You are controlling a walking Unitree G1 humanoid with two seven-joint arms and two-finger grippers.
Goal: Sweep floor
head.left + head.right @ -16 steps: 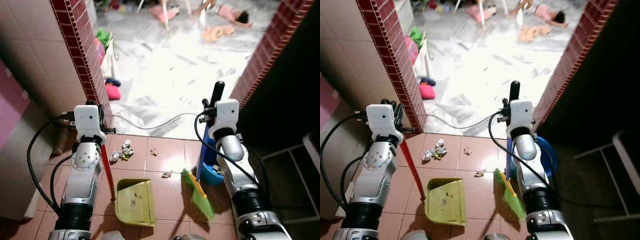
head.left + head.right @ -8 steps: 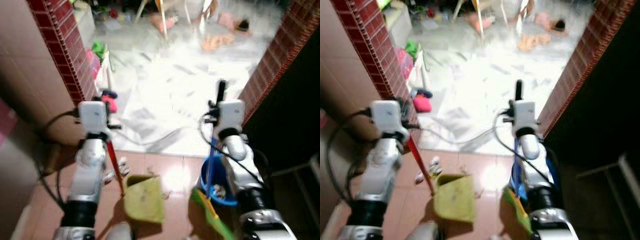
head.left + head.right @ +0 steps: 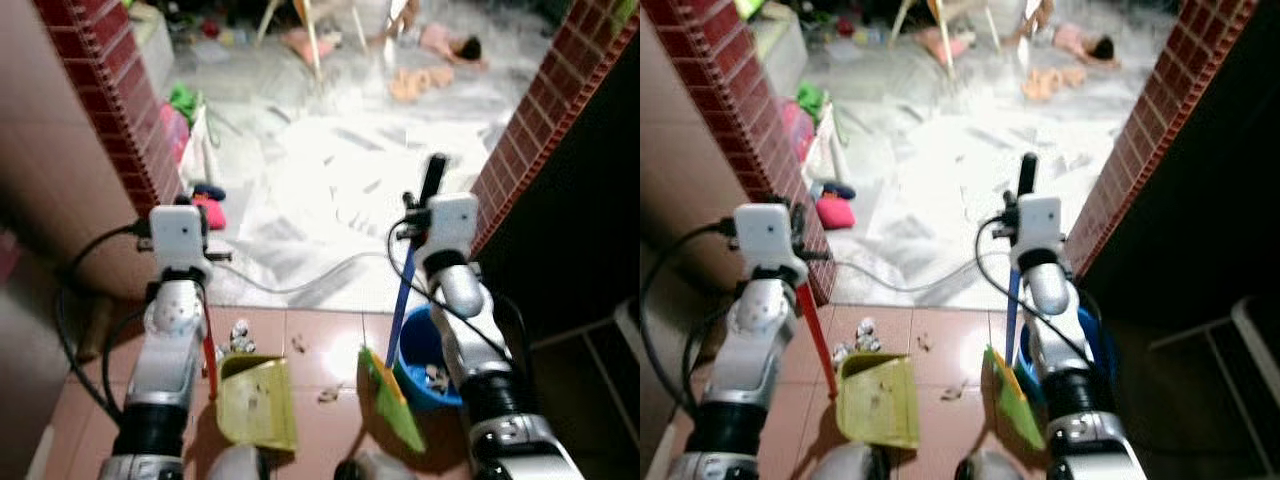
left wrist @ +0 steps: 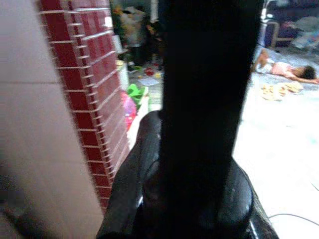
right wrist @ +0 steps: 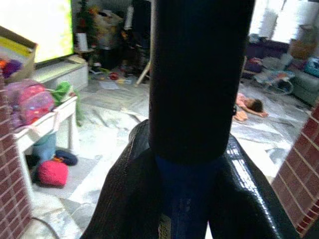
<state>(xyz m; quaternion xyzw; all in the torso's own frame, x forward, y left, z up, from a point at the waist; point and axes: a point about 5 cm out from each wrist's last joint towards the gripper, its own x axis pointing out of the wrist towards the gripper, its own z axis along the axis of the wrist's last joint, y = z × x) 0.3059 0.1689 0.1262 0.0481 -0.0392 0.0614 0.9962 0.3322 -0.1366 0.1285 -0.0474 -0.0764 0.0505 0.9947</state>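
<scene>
- You find the left gripper (image 3: 190,225) left of centre in the left eye view, raised above the red handle (image 3: 209,352) of the yellow-green dustpan (image 3: 255,404). In the left wrist view its fingers (image 4: 149,164) are closed around a thick black grip, so read this gripper as clamped on the dustpan handle.
- The dustpan sits on the terracotta tiled floor (image 3: 330,335) at lower centre-left of the frame, with its red handle rising up toward the left gripper.
- You find the right gripper (image 3: 420,215) right of centre. Its fingers (image 5: 134,179) are closed on the blue broom handle (image 3: 402,295), just under the black end cap (image 3: 433,180); the right wrist view shows the blue shaft between them.
- The broom head (image 3: 392,398), green with an orange band, rests at lower centre-right, just beside the blue bucket (image 3: 430,360), which holds some debris.
- Small scraps of litter (image 3: 238,335) lie on the tiles just above the dustpan's far edge; a further scrap (image 3: 326,396) lies between the dustpan and the broom head.
- A cable (image 3: 300,285) runs across the threshold where the tiles meet the pale marble floor (image 3: 330,160).
- Red brick pillars (image 3: 95,90) flank the doorway on both sides of the frame.
- At the upper right, a person (image 3: 445,42) lies on the marble floor. Toys and bags (image 3: 185,110) sit along the left pillar.
- The head views are slightly blurred.
</scene>
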